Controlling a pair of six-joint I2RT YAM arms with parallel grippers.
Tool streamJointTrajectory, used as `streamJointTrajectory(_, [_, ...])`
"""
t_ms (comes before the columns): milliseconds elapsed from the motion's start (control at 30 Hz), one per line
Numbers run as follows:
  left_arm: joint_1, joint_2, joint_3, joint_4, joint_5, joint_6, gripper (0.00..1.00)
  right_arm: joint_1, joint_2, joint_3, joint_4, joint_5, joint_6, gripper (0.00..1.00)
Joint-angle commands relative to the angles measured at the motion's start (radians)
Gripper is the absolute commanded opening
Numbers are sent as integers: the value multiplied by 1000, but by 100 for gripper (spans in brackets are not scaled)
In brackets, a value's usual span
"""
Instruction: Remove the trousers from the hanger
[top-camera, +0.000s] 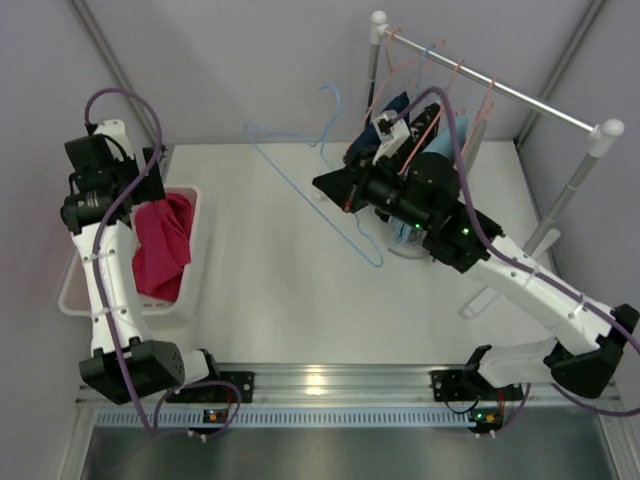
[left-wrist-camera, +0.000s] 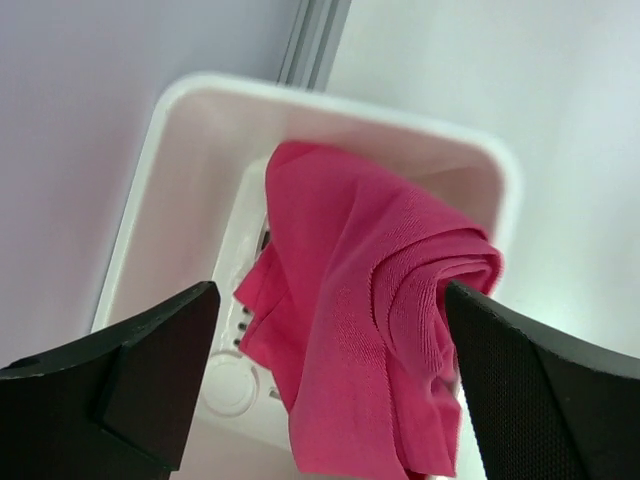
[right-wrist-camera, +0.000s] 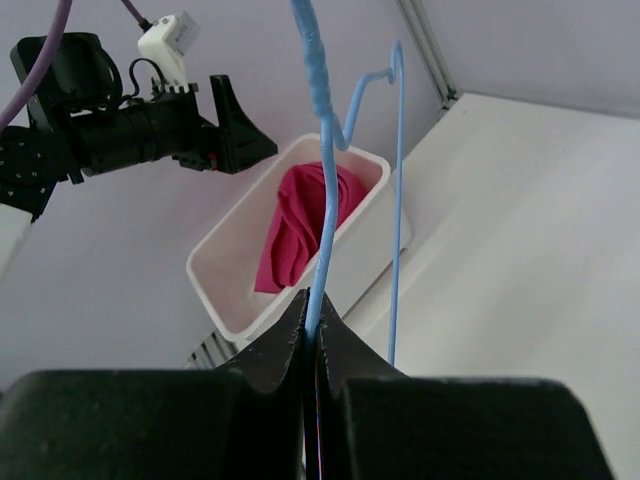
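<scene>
Top: thin light-blue wire hanger bare, slanting over tabletop, held by right arm. Crumpled magenta trousers lie in white plastic basket. Removal looks done; hanger wants parking. Metal rail with dark hung garments just behind right arm: snag risk.

Left wrist: left fingers spread, empty, above trousers.

Right wrist: right fingers pinched on hanger wire. Wire thin, may swivel: grip firm, lower slowly.

Light-blue hanger; plain magenta-pink trousers; white basket; white table; black left claw, black right claw.
</scene>
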Motion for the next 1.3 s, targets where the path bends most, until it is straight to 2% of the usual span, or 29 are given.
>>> streamJointTrajectory(0, [2, -112, 120, -40, 156, -16, 99, -17, -164, -33, 30, -37, -98, 0])
streamJointTrajectory(167, [4, -162, 207, -59, 325, -10, 99, -25, -327, -101, -13, 22, -196, 0])
streamJointTrajectory(500, [4, -178, 184, -7, 416, -69, 99, -201, -675, -173, -169, 6, -218, 0])
streamJointTrajectory(667, [2, -173, 194, 40, 448, -111, 99, -301, -844, -249, -332, 154, -230, 0])
streamJointTrajectory(800, [2, -172, 195, 64, 473, -117, 99, -370, -991, -286, -413, 184, -240, 0])
streamJointTrajectory(933, [2, -159, 201, 78, 464, -147, 99, -445, -1072, -306, -516, 145, -198, 0])
streamJointTrajectory(1100, [1, -145, 218, 86, 464, -175, 99, -545, -1117, -348, -679, 226, -135, 0])
streamJointTrajectory(1167, [2, -145, 217, 89, 464, -178, 99, -563, -1097, -361, -699, 266, -125, 0])
streamJointTrajectory(1267, [1, -139, 223, 92, 453, -178, 99, -568, -984, -349, -707, 329, -106, 0])
